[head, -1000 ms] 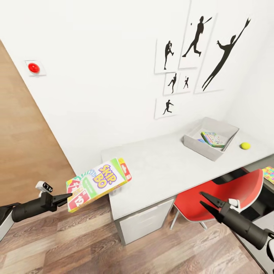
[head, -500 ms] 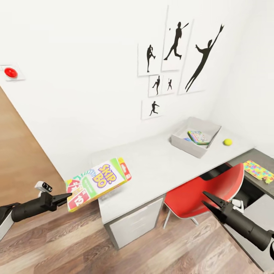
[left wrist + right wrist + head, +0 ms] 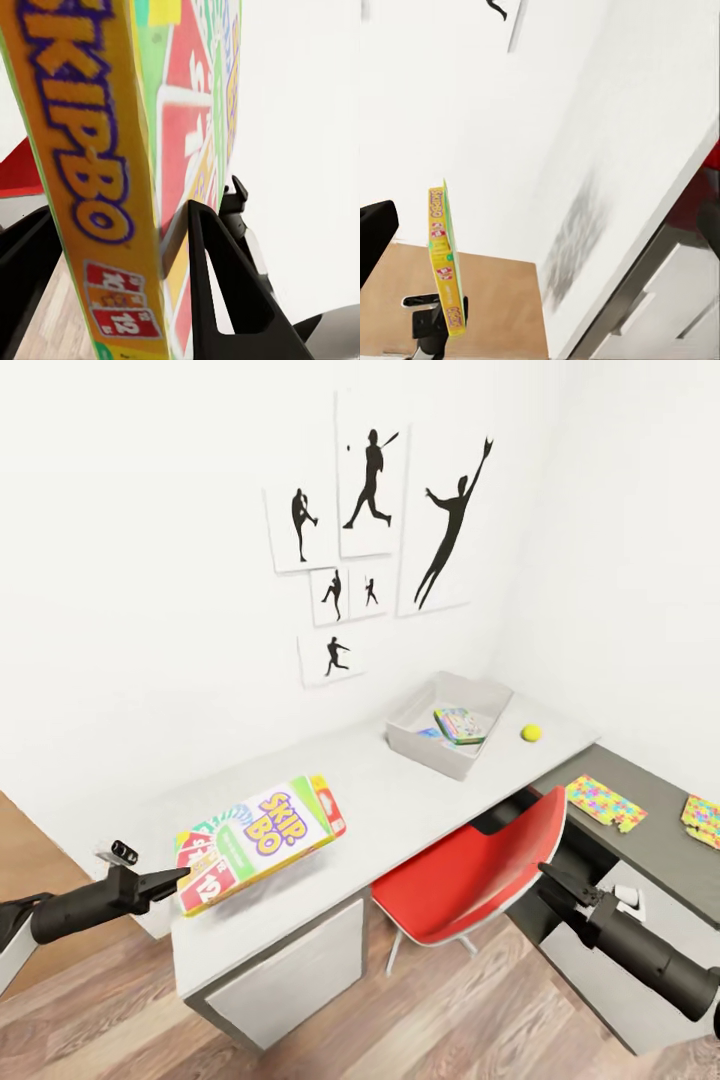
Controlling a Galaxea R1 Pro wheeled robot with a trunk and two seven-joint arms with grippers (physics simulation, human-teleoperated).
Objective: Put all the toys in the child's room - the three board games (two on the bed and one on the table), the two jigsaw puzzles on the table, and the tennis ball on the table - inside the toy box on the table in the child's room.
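Well short of the toy box (image 3: pixel 450 735), over the table's (image 3: pixel 400 800) near end, the Skip-Bo game (image 3: pixel 258 842) is clamped by the left gripper (image 3: pixel 172 879), its long axis aimed boxward; the right gripper's (image 3: pixel 556 880) jaws cannot be told.

The head view looks down from high onto the table (image 3: pixel 400 800) and corner wall, Skip-Bo box (image 3: pixel 258 842) at lower left. The left wrist view sits very close against that box (image 3: pixel 112 187). The right wrist view faces it from afar (image 3: pixel 444 262), sharing the table (image 3: pixel 615 195).
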